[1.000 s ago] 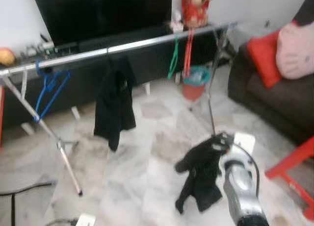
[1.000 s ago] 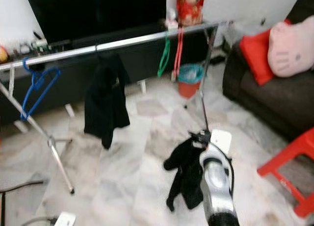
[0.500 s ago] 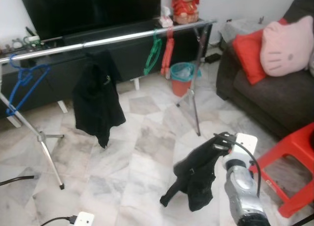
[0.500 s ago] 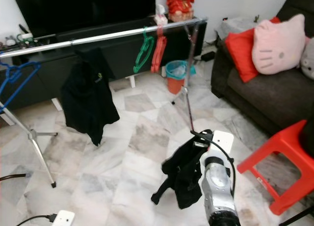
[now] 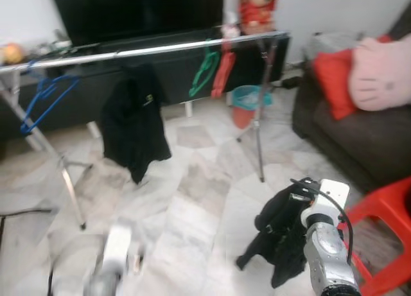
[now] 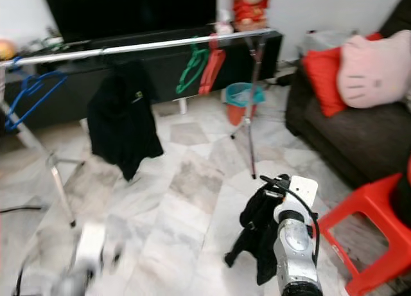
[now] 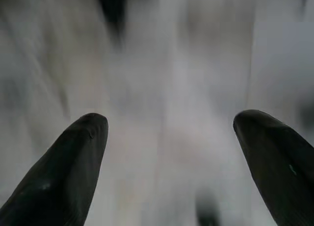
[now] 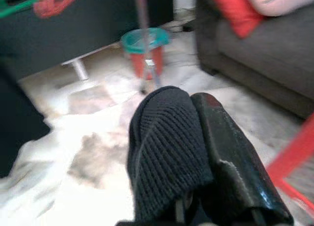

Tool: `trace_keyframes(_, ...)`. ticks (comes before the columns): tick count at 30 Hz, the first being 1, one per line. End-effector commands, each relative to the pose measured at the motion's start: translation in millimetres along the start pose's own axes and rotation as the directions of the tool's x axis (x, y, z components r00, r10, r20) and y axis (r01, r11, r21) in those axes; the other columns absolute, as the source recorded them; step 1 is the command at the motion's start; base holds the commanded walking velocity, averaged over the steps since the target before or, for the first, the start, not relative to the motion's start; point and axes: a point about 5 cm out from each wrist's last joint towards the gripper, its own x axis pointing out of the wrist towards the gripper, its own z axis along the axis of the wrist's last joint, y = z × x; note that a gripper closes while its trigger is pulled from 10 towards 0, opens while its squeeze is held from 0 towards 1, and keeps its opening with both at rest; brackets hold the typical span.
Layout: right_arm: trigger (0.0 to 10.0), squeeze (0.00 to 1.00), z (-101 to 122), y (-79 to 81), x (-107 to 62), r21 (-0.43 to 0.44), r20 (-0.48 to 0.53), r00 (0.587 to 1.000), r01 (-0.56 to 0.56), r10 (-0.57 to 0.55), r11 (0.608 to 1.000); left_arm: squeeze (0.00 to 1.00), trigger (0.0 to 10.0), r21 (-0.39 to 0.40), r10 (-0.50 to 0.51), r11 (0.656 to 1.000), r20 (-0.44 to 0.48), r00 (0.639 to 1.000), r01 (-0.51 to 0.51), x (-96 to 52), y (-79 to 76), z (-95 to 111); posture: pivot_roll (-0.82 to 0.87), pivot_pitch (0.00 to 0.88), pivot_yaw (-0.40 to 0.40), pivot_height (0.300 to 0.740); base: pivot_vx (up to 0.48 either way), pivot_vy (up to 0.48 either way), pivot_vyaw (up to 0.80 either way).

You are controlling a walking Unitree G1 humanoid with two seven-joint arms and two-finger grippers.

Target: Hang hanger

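Clamped on the black garment (image 5: 280, 235), my right gripper (image 5: 297, 200) held it low over the floor, well short of the rail (image 5: 154, 50), which ran crosswise ahead and above. Left gripper (image 7: 169, 133) stood spread, farther off, blurred, holding nothing.

Left gripper (image 7: 169, 138) spread wide, blurred pale floor (image 7: 171, 64)

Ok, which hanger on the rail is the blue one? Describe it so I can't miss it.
Find the long silver rail in front of the dark TV cabinet. The blue hanger hangs at its left end, beyond the black garment, alone, while the green hanger and red hanger hang together near the right end.
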Motion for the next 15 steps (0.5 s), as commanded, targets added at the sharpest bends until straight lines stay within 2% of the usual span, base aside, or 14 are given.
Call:
trace_keyframes(1, 10.0, 0.0, 13, 3.3, 3.3, 0.001, 0.056, 0.998, -0.015, 0.015, 1.0, 0.0, 10.0, -0.012, 0.004, 1.0, 0.118, 0.993, -0.003, 4.3, 8.2, 23, 0.0, 0.0, 0.001, 0.74, 0.0, 0.0, 0.0)
trace_keyframes(2, 10.0, 0.0, 13, 3.9, 3.4, 0.0, 0.055, 0.998, -0.018, 0.018, 1.0, 0.0, 10.0, -0.015, -0.005, 1.0, 0.164, 0.986, 0.008, 6.0, 7.2, 33, -0.01, 0.0, 0.0, 0.74, 0.0, 0.0, 0.0)
trace_keyframes(3, 10.0, 0.0, 13, 3.9, 3.4, 0.0, 0.055, 0.998, -0.018, 0.018, 1.0, 0.0, 10.0, -0.015, -0.005, 1.0, 0.164, 0.986, 0.008, 6.0, 7.2, 33, -0.01, 0.0, 0.0, 0.74, 0.0, 0.0, 0.0)
trace_keyframes(4, 10.0, 0.0, 13, 5.4, 3.5, -0.001, 0.058, 0.998, -0.027, 0.027, 1.0, 0.0, 10.0, -0.019, -0.034, 0.999, 0.245, 0.969, 0.04, 8.5, 2.3, 52, -0.01, 0.0, -0.001, 0.74, 0.0, 0.0, 0.0)
trace_keyframes(8, 10.0, 0.0, 15, 5.9, 2.9, -0.01, 0.066, 0.997, -0.037, 0.037, 0.999, 0.0, 10.0, -0.037, -0.069, 0.996, 0.323, 0.944, 0.086, 7.6, -7.2, 67, -0.02, 0.0, 0.001, 0.74, 0.0, 0.0, 0.0)
trace_keyframes(11, 10.0, 0.0, 19, 1.3, 1.3, -0.006, 0.09, 0.995, -0.033, 0.033, 0.999, 0.0, 10.0, -0.068, -0.099, 0.988, 0.386, 0.917, 0.136, -4.7, -18.7, 74, -0.02, 0.0, -0.001, 0.74, 0.0, 0.0, 0.0)
trace_keyframes(12, 10.0, 0.0, 19, -1.6, 0.4, 0.0, 0.101, 0.995, -0.028, 0.028, 1.0, 0.0, 10.0, -0.118, -0.09, 0.982, 0.393, 0.915, 0.148, -8.8, -22.9, 73, -0.02, 0.0, -0.007, 0.74, 0.0, 0.0, 0.0)
trace_keyframes(15, 10.0, 0.0, 20, -3.5, -1.3, 0.003, 0.118, 0.992, -0.037, 0.037, 0.999, 0.0, 10.0, -0.143, -0.075, 0.979, 0.394, 0.916, 0.142, -9.6, -29.2, 71, 0.0, 0.0, -0.021, 0.74, 0.0, 0.0, 0.0)
